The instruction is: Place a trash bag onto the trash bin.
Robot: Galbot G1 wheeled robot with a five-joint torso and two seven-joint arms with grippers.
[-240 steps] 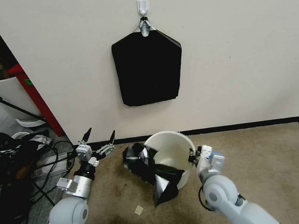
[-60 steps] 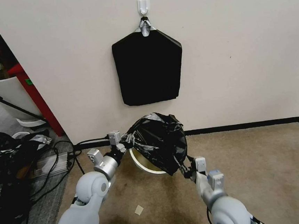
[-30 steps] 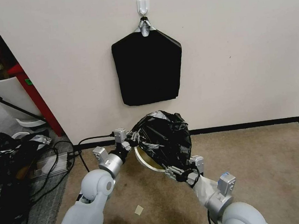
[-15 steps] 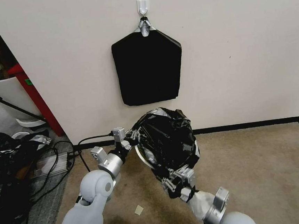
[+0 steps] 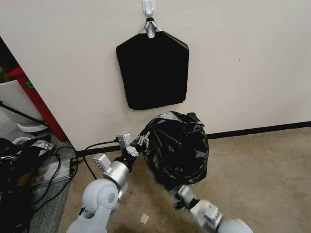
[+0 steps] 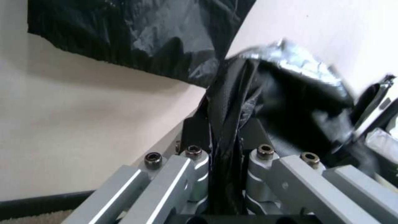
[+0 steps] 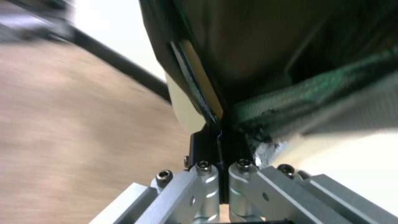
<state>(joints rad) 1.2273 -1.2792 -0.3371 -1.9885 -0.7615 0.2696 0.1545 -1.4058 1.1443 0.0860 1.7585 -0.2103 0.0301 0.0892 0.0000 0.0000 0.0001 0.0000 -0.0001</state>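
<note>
Covering the bin [image 7: 184, 115] fully now, the bag [image 5: 177, 152] is stretched between left gripper [image 5: 143, 138], clamped at 9 o'clock, and right gripper [image 5: 177, 196], clamped at 6 o'clock.

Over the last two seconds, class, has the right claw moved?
Yes. The right claw, shut on the crinkly black plastic trash bag, has swung leftward and nearer the camera, away from the black baseboard.
</note>
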